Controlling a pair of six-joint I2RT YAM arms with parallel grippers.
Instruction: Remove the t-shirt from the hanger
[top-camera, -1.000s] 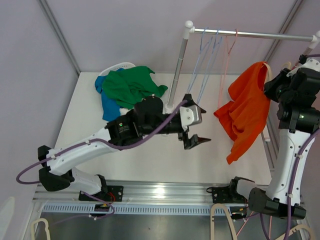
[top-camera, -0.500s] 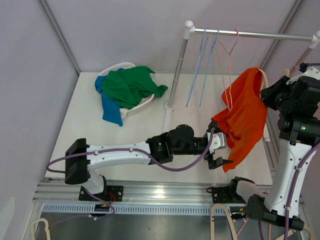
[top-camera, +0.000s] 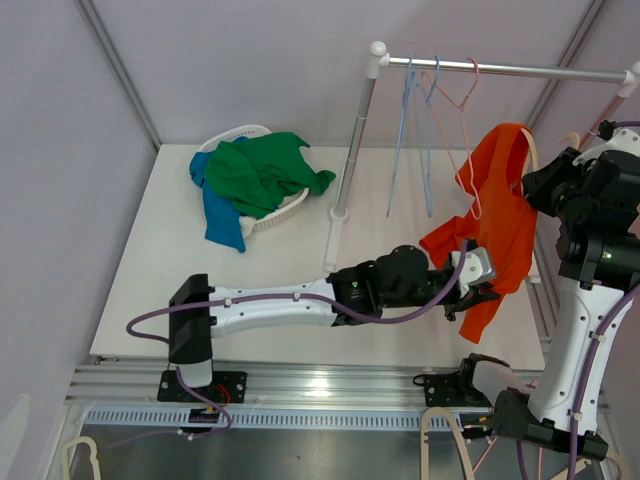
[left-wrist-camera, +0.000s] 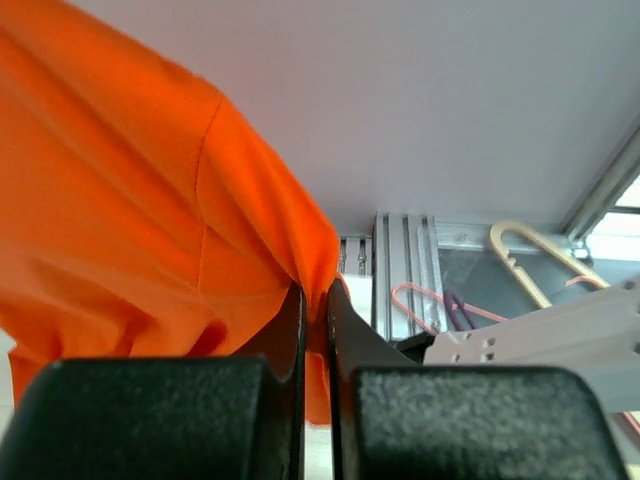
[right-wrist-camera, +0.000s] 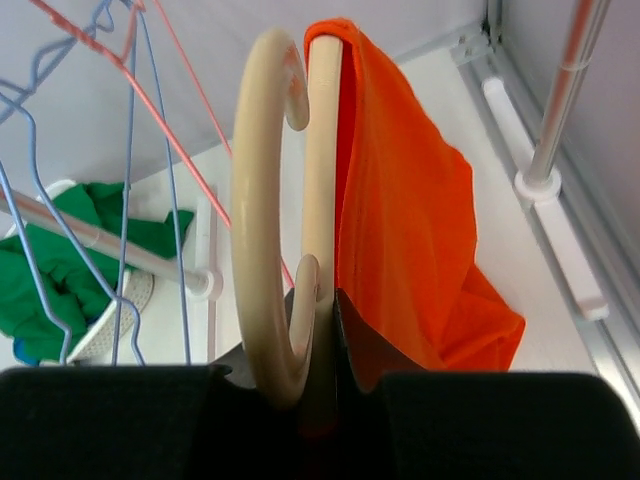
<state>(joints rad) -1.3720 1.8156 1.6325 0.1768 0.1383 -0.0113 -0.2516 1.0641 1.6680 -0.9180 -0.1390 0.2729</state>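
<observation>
The left gripper (top-camera: 484, 290) is pinching the shirt (top-camera: 503, 215) by its low hem, jaws nearly closed, while the right gripper (right-wrist-camera: 318, 300) is clamping the hanger (right-wrist-camera: 262, 190) above and beyond it, so the pull is probably running down and leftward.

The white desk (top-camera: 290, 250) fills the middle of the top view. At its upper left sits a white basket (top-camera: 281, 216) heaped with a green garment (top-camera: 262, 170), a blue one (top-camera: 220, 215) spilling onto the surface. A rack post's round foot (top-camera: 339, 213) stands near centre.
</observation>
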